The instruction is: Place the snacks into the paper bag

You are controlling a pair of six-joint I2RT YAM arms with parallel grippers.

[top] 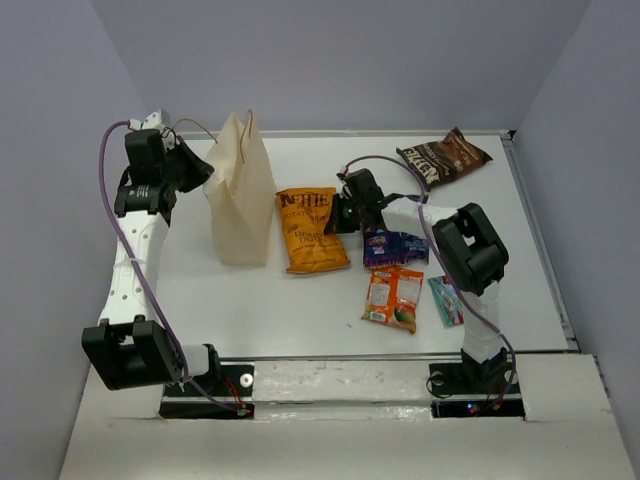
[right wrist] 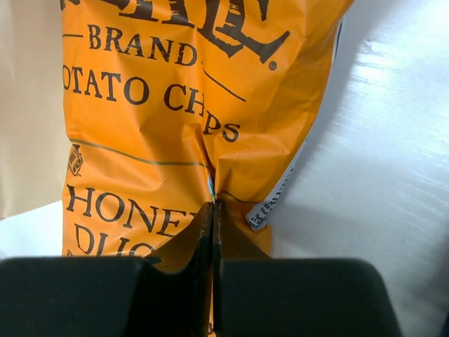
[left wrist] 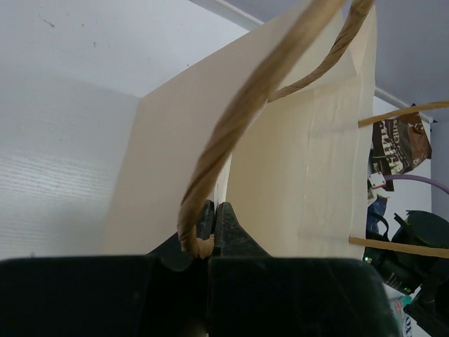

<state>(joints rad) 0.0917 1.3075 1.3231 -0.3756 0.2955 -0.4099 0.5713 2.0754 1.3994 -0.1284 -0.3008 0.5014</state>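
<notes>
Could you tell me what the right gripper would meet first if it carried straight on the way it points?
The right gripper is shut on the orange-yellow chip bag, so that comes first; behind it probably the paper bag, though depth is unclear.

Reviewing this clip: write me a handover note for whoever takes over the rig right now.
Left pincer: shut on the cord handle of the paper bag, which stands upright on the left.
Right pincer: shut on a fold of the orange chip bag, which lies beside the paper bag.
Loose on the table: dark blue bag, small orange packet, teal packet, and the brown bag at the far right.
Done: nothing bagged.
Left: all five snacks.
</notes>
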